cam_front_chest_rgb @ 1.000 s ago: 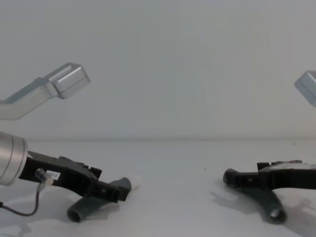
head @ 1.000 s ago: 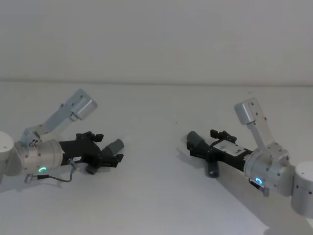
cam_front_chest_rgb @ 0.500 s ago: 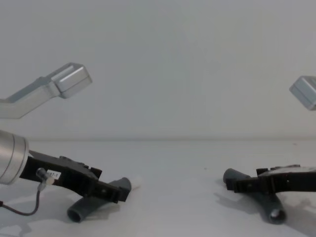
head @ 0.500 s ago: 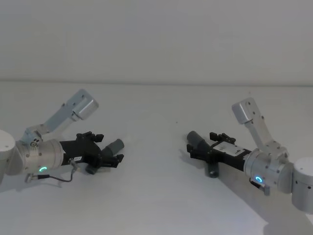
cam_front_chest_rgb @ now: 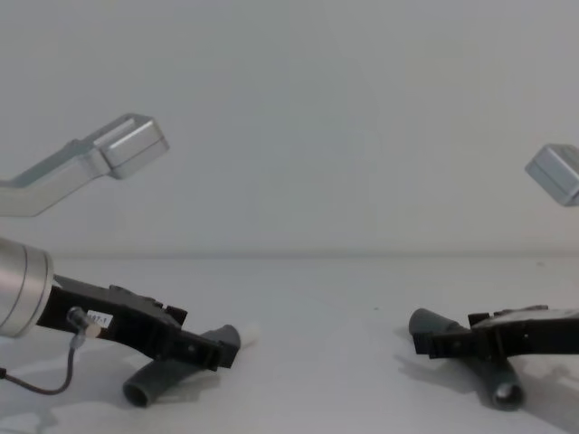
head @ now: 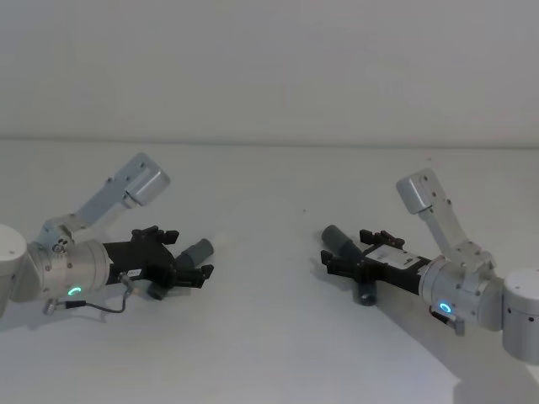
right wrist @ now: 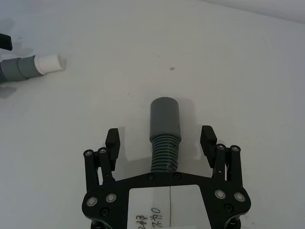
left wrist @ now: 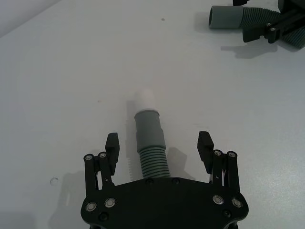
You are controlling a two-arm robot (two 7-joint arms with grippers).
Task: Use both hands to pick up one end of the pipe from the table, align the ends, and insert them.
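- The left gripper [left wrist: 158, 143] sits low over the table [head: 261, 337] with its jaws spread wide. The left pipe piece [left wrist: 152, 162] lies between them, touching neither, and its grey collar [left wrist: 147, 125] reaches out past the jaw tips.
- The right gripper [right wrist: 160, 136] is likewise spread around the right pipe piece [right wrist: 165, 155], apart from it on both sides.
- The step in hand looks like the grasp. Each pair of jaws should close squarely and centred on the ribbed section just behind the smooth sleeve, so the piece does not roll or swing as it lifts.
- Gripping close to the sleeve should keep each end stiff for aligning, since the hose likely flexes farther back.
- The white plug tip [left wrist: 144, 98], beyond the left jaws, is a smooth, narrow cylinder with a rounded edge.
- The open collar [right wrist: 165, 114], ahead of the right jaws, is a smooth grey sleeve and presumably the socket.
- Both hose bodies are dark grey, finely ribbed and curved, and the table is matte white and flat.
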